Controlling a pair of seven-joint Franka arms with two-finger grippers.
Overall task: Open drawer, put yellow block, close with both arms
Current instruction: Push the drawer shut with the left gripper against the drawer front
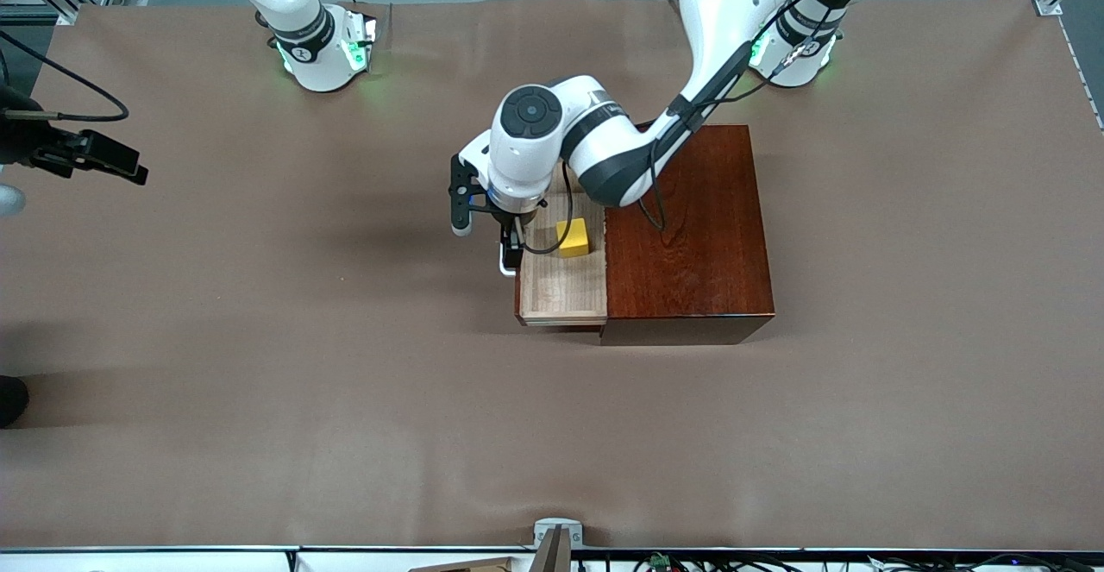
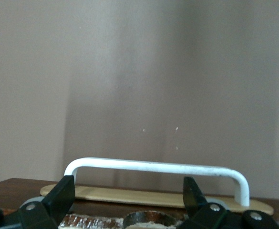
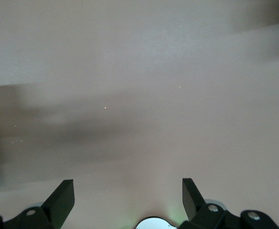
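Note:
The dark reddish-brown wooden box [image 1: 690, 227] stands mid-table. Its pale drawer [image 1: 565, 287] is pulled out toward the right arm's end of the table. The yellow block [image 1: 573, 237] lies inside the drawer, close to the box. My left gripper [image 1: 511, 248] hangs at the drawer's front panel by the white handle [image 1: 503, 266]. In the left wrist view the left gripper [image 2: 127, 183] is open and empty, with the handle [image 2: 153, 166] just ahead of its fingertips, not gripped. My right gripper [image 1: 121, 162] waits off the box at the right arm's end, and in its wrist view [image 3: 128, 186] it is open over bare table.
Brown table covering [image 1: 345, 399] spreads around the box on every side. The right arm's base [image 1: 319, 46] and the left arm's base [image 1: 798, 54] stand along the table's edge farthest from the front camera.

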